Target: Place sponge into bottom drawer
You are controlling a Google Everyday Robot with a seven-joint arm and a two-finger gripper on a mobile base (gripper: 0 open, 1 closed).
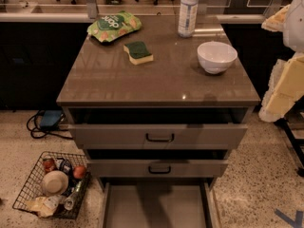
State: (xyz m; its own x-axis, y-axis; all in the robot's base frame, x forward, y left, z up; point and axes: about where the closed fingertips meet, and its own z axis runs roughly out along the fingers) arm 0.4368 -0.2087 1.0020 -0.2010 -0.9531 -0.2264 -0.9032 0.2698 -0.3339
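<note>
Nothing of the task is done as yet: the small rectangular sponge (138,52), dark green scrub face up on pale yellow foam, lies flat on the grey-brown counter (156,82) in the upper middle of the frame, just below the green snack bag (114,26) and well apart from the round white bowl (217,56) and the clear plastic bottle (188,11) to its right. The robot's pincer (284,75) sits at the right edge of the frame, off the counter's side and far from the sponge; whether it is released or clenched I cannot tell, but it is not grasping the sponge. The bottom drawer (156,205), a wide shallow grey tray, is pulled out at the lower middle of the frame and its flat floor is bare, so the reach, the grasp, the carry and the drop are all left to do. The sponge has open counter on its lower and left sides. On the way down, the two upper drawers with black handles (159,137) stand slightly out, so I judge the load must pass clear of the counter's front edge and those fronts. A wire basket of odds (33,184) sits on the floor at lower left, out of the path.
</note>
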